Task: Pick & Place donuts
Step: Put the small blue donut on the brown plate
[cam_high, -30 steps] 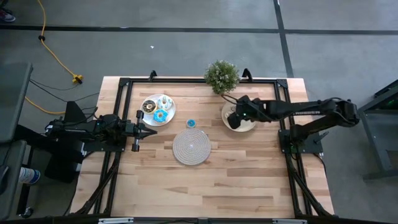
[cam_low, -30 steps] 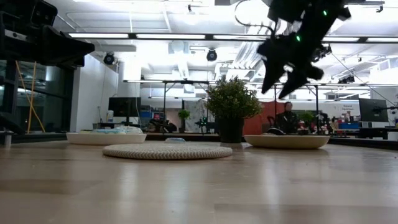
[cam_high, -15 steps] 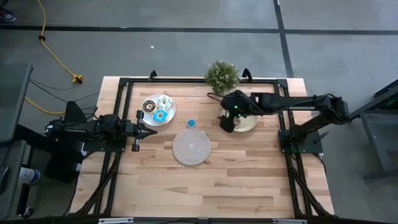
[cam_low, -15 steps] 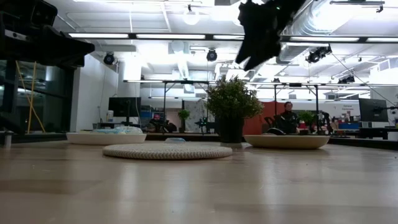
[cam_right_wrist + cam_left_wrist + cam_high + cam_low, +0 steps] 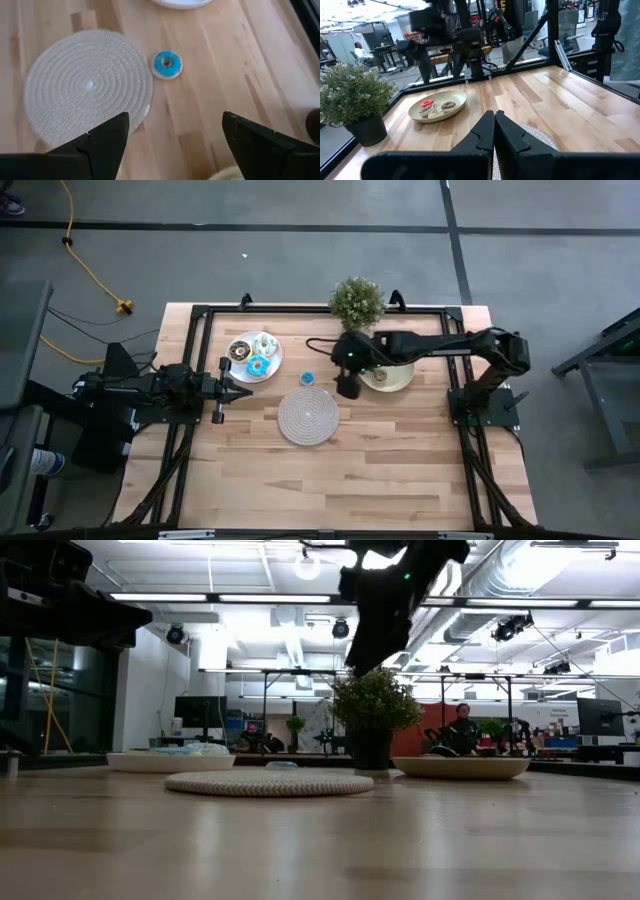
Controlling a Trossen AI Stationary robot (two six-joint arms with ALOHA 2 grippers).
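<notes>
A blue-iced donut (image 5: pixel 307 378) (image 5: pixel 166 65) lies loose on the table between the white plate (image 5: pixel 240 367) and the woven mat (image 5: pixel 308 416). More donuts (image 5: pixel 258 356) rest on the white plate. A red donut (image 5: pixel 425 104) and a brown donut (image 5: pixel 448 105) sit on the cream plate (image 5: pixel 398 380) (image 5: pixel 458 102). My right gripper (image 5: pixel 345 387) (image 5: pixel 175 116) hangs open and empty well above the table, just right of the blue donut and beside the cream plate's left rim. My left gripper (image 5: pixel 245 392) (image 5: pixel 494 114) waits shut, just off the white plate's near rim.
A potted plant (image 5: pixel 357 300) (image 5: pixel 375 705) stands at the far edge, behind the cream plate. The black frame rail (image 5: pixel 300 309) runs around the table. Bare wood (image 5: pixel 340 480) fills the near half of the table.
My right gripper has swung from above the cream plate toward the table's left, past that plate's left rim, and now hangs near the loose blue donut. The donuts, plates and mat have stayed where they were.
</notes>
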